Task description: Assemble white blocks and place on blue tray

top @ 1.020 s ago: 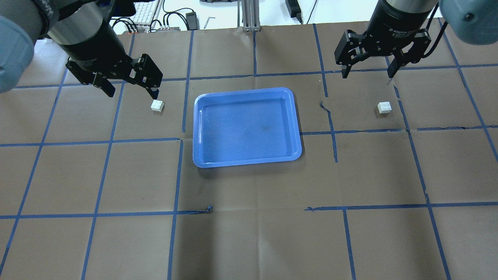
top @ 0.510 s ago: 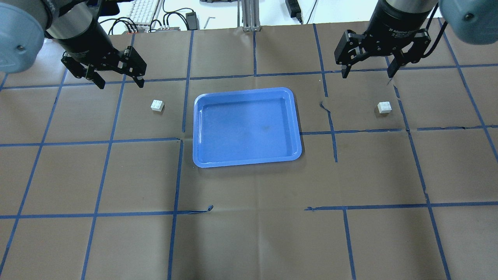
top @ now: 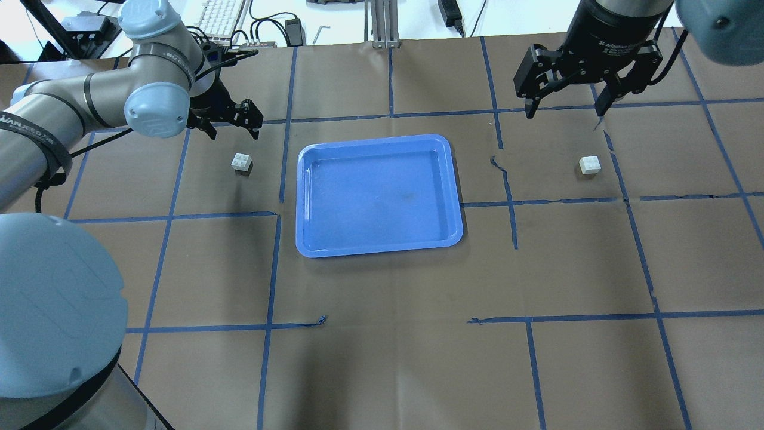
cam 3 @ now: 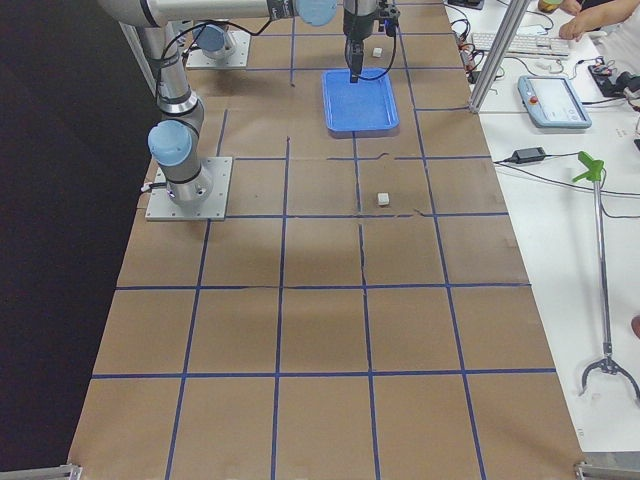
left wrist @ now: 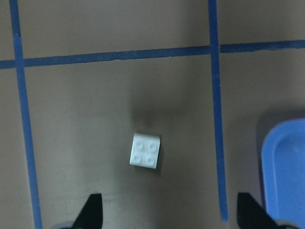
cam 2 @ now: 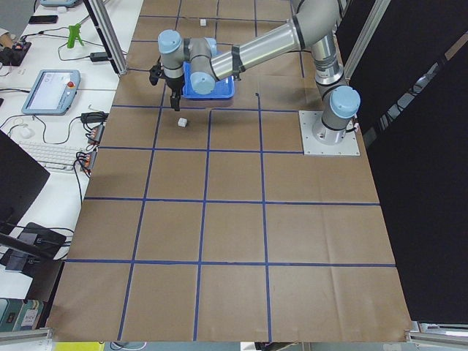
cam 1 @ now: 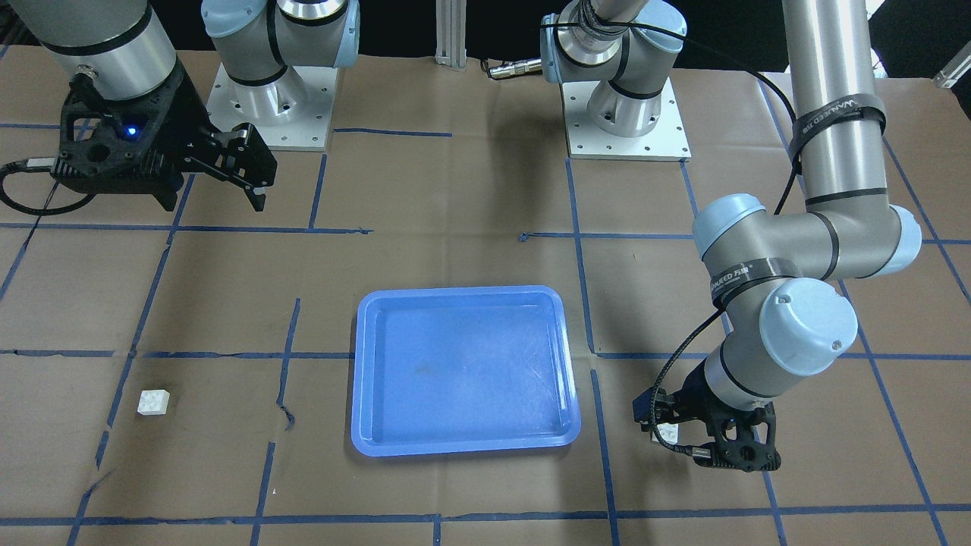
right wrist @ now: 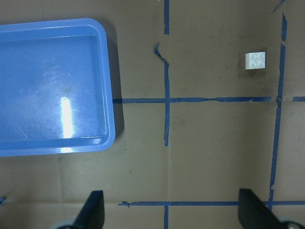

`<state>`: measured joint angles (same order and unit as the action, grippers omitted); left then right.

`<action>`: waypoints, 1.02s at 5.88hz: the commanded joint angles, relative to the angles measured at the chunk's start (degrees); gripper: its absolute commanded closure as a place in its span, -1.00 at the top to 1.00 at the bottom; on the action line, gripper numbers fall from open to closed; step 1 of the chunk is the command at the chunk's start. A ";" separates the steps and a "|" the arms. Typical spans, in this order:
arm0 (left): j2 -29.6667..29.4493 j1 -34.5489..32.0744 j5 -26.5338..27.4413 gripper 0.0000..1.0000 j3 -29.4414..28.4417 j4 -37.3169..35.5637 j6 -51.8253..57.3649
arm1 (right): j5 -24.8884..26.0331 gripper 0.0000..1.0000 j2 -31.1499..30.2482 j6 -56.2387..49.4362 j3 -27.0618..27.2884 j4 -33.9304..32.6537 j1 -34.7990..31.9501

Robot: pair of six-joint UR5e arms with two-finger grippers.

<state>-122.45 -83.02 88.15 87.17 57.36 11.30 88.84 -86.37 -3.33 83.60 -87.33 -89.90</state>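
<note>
Two white blocks lie on the brown table, one on each side of the blue tray (top: 382,191). The left block (top: 241,162) sits just in front of my left gripper (top: 233,126), which is open and low over the table. In the left wrist view this block (left wrist: 145,151) lies ahead of the spread fingertips (left wrist: 93,210), untouched. The right block (top: 590,165) lies in front of and right of my right gripper (top: 563,112), which is open, empty and held high. In the right wrist view it (right wrist: 256,60) is far off at the upper right. The tray is empty.
Blue tape lines grid the brown paper cover (top: 495,161), with small tears near the tray. The tray's rim (left wrist: 286,171) is close to the right of the left gripper. A keyboard and cables (top: 224,18) lie beyond the far table edge.
My left arm has swung so that its elbow shows, and its gripper has dropped lower and shifted right, closer to the left block. The right gripper and both blocks have stayed in place.
</note>
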 commanded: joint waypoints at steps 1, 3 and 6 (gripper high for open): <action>-2.88 -0.12 0.18 0.99 1.24 -1.73 1.43 | -0.07 1.00 0.06 -18.27 -0.11 -0.56 0.34; -3.67 -0.12 0.62 0.85 1.60 -1.29 2.05 | 0.63 1.00 0.32 -36.28 0.24 -1.00 1.48; -4.29 -0.12 0.71 -0.39 1.60 -1.47 3.36 | -0.07 1.00 2.07 -78.25 -0.02 -1.09 12.34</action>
<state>-126.76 -83.15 88.84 88.91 55.96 13.82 88.96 -85.00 -67.03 83.70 -88.52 -81.50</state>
